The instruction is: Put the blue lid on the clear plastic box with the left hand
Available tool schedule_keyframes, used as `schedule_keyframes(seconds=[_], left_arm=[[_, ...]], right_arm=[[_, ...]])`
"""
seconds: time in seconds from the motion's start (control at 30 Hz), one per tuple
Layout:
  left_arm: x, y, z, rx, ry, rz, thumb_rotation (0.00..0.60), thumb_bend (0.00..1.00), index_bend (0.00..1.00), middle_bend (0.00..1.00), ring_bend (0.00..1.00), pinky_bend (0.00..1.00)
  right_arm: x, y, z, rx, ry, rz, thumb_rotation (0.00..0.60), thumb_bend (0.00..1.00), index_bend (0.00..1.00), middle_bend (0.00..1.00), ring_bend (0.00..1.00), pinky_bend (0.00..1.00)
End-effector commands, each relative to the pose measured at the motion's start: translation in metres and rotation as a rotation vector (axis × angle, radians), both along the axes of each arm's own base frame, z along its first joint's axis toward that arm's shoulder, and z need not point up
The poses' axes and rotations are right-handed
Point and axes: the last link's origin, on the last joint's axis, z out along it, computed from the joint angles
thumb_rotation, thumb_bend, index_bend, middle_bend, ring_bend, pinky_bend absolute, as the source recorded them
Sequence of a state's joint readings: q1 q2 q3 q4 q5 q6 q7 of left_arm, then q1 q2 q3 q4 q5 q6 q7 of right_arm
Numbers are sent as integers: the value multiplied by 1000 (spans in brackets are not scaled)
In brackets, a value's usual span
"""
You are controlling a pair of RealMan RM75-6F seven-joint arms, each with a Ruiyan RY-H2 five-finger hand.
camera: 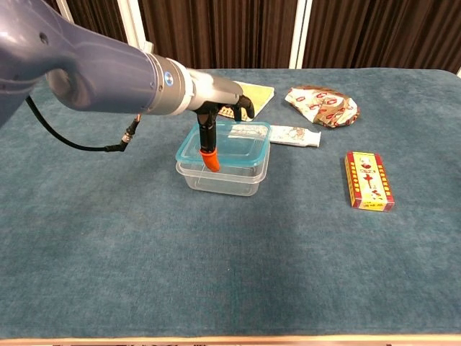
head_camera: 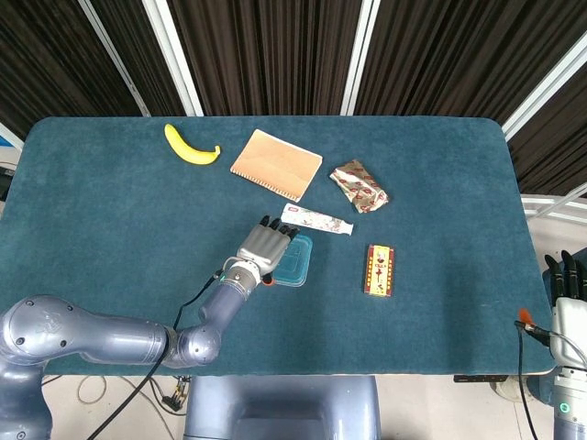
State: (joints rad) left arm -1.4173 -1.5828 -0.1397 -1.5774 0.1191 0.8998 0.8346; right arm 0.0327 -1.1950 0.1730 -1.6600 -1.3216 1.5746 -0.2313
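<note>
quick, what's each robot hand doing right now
Left robot hand: holding the blue lid on the clear plastic box.
Right robot hand: idle, open and empty.

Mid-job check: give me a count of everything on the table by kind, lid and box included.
Lid: 1, blue lid
Container: 1, clear plastic box
Fruit: 1, banana
Notebook: 1, notebook
Packaged items: 3, crumpled wrapper, long tube-like pack, red-and-yellow carton
Total: 7

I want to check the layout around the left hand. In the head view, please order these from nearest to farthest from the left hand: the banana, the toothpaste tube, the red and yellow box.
1. Toothpaste tube, just beyond the left hand, to its right.
2. Red and yellow box, farther right.
3. Banana, at the far left of the table.
</note>
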Motion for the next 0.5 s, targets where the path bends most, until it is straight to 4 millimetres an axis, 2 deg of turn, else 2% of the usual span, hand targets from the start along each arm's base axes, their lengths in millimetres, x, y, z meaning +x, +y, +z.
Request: schedule_keyframes(seconds=[0.03, 0.5], left_arm=[[1, 0, -3, 1, 0, -6, 600, 286, 97, 284, 0, 0], [0, -3, -9, 1, 23, -19, 600, 283, 97, 284, 0, 0]], right_arm=[[0, 0, 0, 0, -2, -1, 600, 296, 105, 29, 0, 0], [0, 0, 0, 0, -4, -6, 600, 297, 106, 29, 0, 0]])
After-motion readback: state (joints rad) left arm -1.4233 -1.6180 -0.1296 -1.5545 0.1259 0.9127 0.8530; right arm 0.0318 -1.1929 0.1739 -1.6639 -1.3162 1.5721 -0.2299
